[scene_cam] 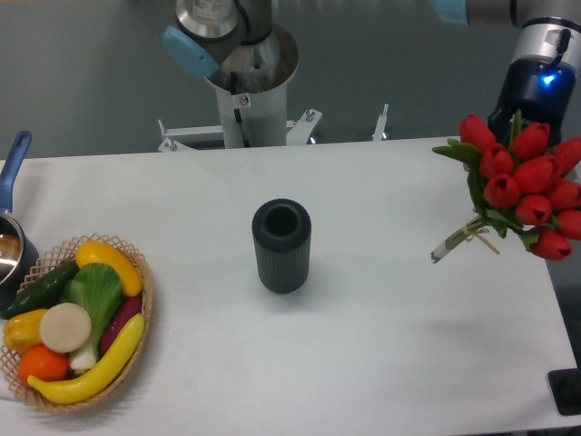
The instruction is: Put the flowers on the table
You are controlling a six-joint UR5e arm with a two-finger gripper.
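Right below claw (536, 113) (hidden): flowers (526, 186).

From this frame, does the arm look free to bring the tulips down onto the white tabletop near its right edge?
Probably yes. The flowers hang at the table's right edge, stems angled down-left, with bare surface beneath. The vase and basket stand well left. The gripper is mostly hidden behind the blooms.

Bright, even overhead light, soft faint shadows on the table (363, 345), sharp focus throughout.
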